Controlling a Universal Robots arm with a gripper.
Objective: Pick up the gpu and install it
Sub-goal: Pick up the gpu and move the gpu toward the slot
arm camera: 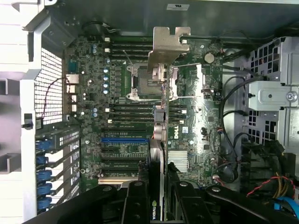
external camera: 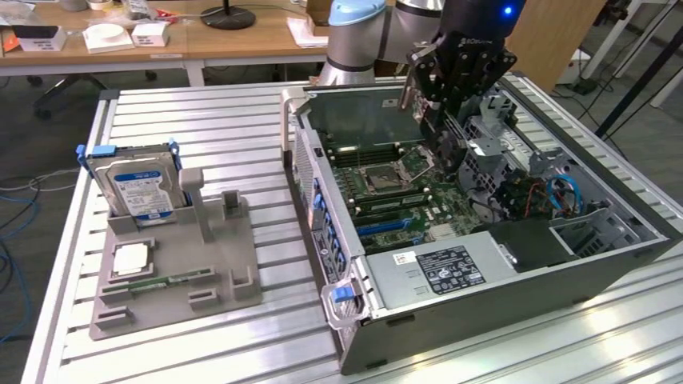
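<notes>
gripper (arm camera: 158,196) clamped tight on gpu (arm camera: 161,126), card edge-on, bracket end pointing away from claw, hanging above motherboard (arm camera: 201,116), not seated yet

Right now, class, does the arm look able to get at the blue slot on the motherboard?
Probably yes. The case is open on top, and the tool, shut on the gpu, hangs over the motherboard with no cable or bracket crossing the blue slot.

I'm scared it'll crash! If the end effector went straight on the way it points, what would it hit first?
Likely the motherboard near the processor socket; the gpu held in the end effector would touch first, though depth is unclear.
</notes>
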